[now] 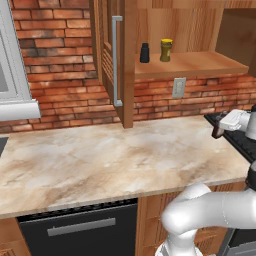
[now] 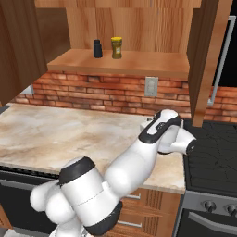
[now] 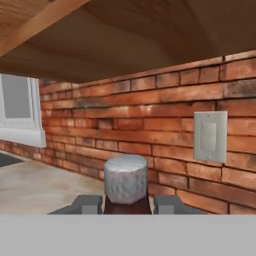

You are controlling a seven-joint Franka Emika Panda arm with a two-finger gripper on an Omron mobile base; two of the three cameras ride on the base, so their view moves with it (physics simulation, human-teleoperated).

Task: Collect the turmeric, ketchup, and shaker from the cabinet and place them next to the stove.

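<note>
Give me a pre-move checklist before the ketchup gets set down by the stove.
1. Grip on the ketchup: ok, the gripper is shut on it, a finger on each side, cap up.
2. Bottle over the drop spot: ok, it hangs by the stove edge in the left base view.
3. Bottle touching the counter: cannot tell, its base is hidden.
4. Shaker collected: not ok, it stands on the cabinet shelf.
5. Turmeric collected: not ok, it stands on the shelf beside the shaker.
</note>
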